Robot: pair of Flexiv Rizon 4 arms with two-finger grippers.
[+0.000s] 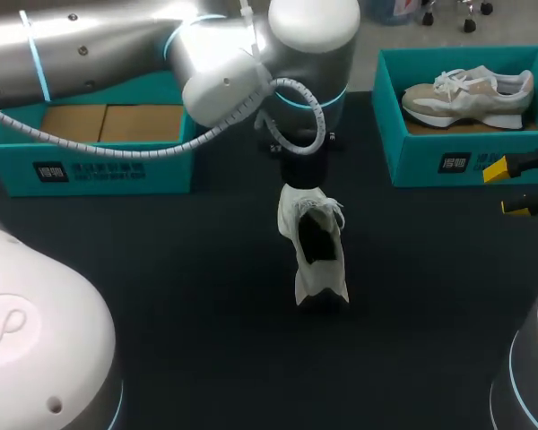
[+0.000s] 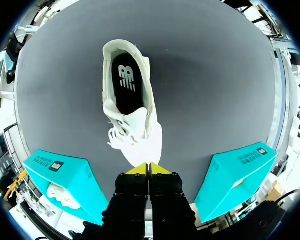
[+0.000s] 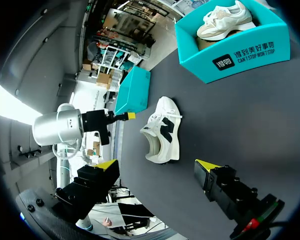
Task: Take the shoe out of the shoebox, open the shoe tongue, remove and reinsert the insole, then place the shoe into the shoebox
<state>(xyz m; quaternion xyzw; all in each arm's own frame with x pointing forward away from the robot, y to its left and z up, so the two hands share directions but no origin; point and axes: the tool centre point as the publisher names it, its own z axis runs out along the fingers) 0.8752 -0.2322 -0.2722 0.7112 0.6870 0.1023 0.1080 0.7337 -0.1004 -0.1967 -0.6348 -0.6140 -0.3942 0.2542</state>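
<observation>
Left claw (image 2: 149, 168) has its tips pressed together at the toe of the shoe (image 2: 145, 135); it doesn't pinch it. The shoe sits on the black table (image 2: 215, 90) just ahead of that claw, opening up. Right claw (image 3: 157, 165) is spread wide, well apart from the shoe. Right box (image 1: 430, 161), near the right claw, holds a second shoe (image 1: 471, 94). Left box (image 1: 99, 170) is to the left of the left claw.

White shoe (image 1: 312, 246): far end hidden under left arm (image 1: 251, 63).
Left shoebox (image 1: 90, 166): far wall and part of inside covered by that arm.
Right gripper (image 1: 507, 188): cut by right edge, only yellow tips showing.
Right shoebox (image 1: 430, 161): right end cut off.
</observation>
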